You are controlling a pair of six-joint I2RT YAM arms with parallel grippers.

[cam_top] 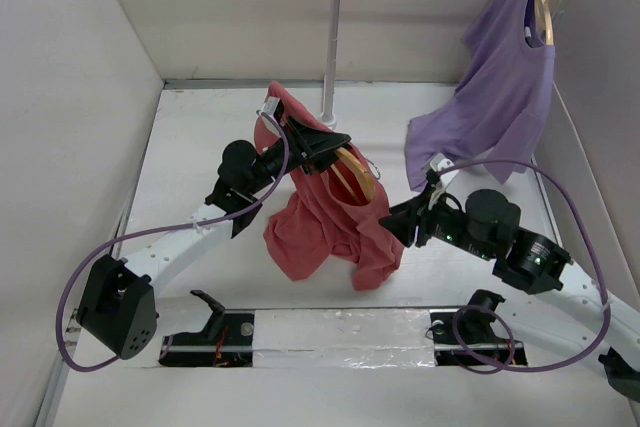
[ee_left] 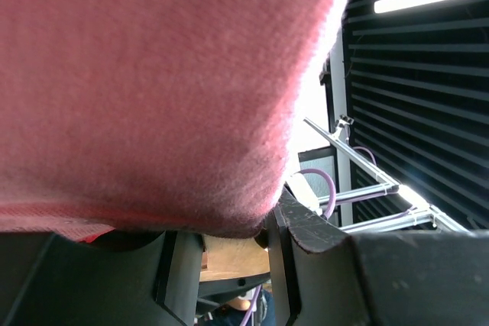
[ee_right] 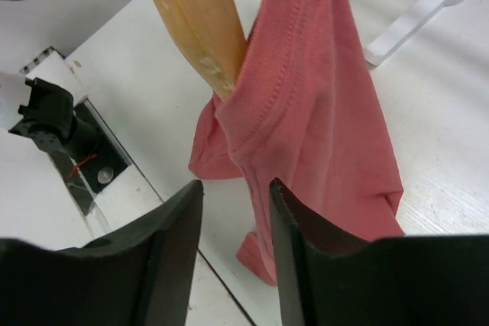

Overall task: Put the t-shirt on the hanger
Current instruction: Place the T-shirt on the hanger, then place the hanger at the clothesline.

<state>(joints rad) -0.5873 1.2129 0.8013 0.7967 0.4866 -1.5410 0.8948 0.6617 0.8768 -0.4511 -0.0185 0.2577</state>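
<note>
1. The coral-red t-shirt [cam_top: 325, 217] hangs bunched over the orange-tan hanger [cam_top: 357, 175], held up above the middle of the tabletop [cam_top: 200, 147].
2. The left fingers [ee_left: 306, 234] clamp the hanger's wood; best to hold it level.
3. The right fingers [ee_right: 172, 234], narrowly parted and empty, sit near the collar: pinch that hem and draw it along the bare hanger arm.

White arms [cam_top: 170, 244], purple cables [cam_top: 62, 327]
</note>
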